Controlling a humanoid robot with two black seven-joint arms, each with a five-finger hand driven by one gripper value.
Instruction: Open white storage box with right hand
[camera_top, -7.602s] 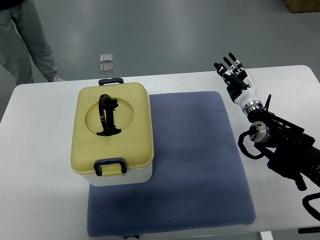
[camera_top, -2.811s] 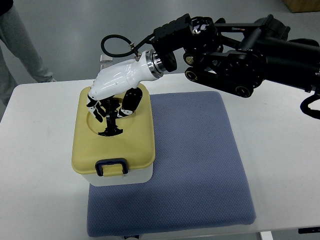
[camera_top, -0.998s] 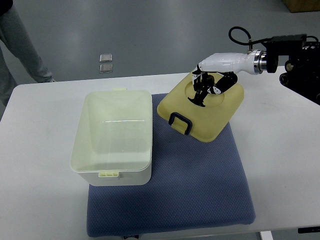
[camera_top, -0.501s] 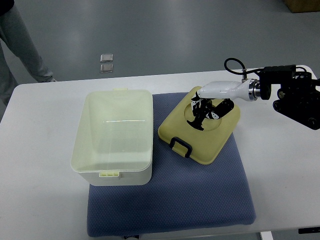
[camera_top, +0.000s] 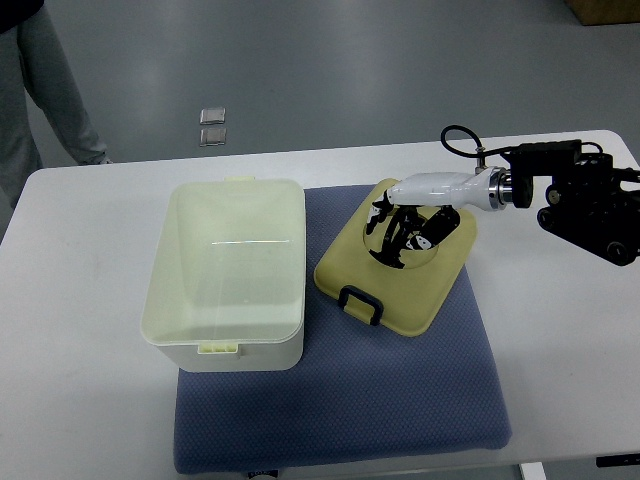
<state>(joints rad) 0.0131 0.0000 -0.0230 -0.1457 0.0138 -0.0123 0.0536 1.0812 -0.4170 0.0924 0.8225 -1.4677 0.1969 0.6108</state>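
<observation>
With lid (camera_top: 400, 268) off white storage box (camera_top: 228, 270), set on blue mat (camera_top: 400, 390) toward worktop (camera_top: 80, 330) right edge: right robot hand (camera_top: 410, 215) open around lid handle (camera_top: 385, 235). Opening judged complete; releasing.

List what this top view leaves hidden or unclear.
- Lid handle: the right hand covers it; grip uncertain.
- Left arm: out of frame.
- Person: cut by the top-left edge.
- Two small squares on the floor: too small to identify.
- Storage box outer walls: hidden by the steep angle.

White storage box (camera_top: 228, 270) open, yellow lid (camera_top: 400, 262) lying beside it
</observation>
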